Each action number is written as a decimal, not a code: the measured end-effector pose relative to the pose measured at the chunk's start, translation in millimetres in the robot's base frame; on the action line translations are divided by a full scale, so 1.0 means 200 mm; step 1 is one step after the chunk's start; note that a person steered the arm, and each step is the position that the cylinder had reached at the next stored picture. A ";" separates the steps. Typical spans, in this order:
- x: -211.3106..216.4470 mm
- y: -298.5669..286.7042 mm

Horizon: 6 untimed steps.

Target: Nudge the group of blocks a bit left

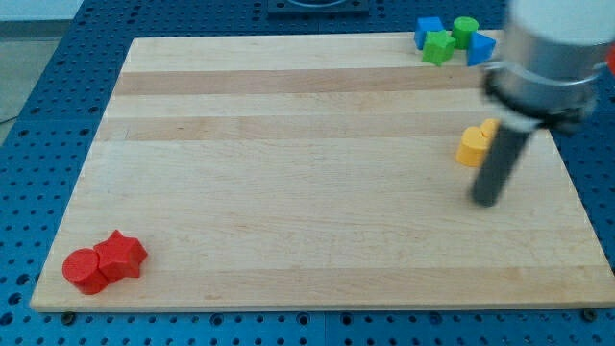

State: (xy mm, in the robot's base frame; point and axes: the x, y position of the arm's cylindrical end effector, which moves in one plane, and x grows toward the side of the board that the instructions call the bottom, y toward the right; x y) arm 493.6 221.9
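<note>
A group of blocks sits at the board's top right corner: a blue block [429, 30], a green star-like block [440, 47], a green cylinder [466, 29] and a blue block [481, 49], touching or nearly so. My rod comes down from the arm at the view's right; my tip [485, 201] rests on the board well below this group. A yellow block [474, 145] lies just up and left of the rod, partly behind it. A red cylinder [84, 270] and a red star-like block [121, 256] sit together at the bottom left.
The wooden board [288, 173] lies on a blue perforated table [58, 77]. The arm's grey body [548, 58] hides the board's top right edge. The group sits close to the board's top edge.
</note>
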 end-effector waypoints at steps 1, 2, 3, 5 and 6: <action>-0.23 0.58; -0.27 0.62; -0.55 0.61; -1.50 0.57; -1.51 0.57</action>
State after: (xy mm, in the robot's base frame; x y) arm 191.7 335.0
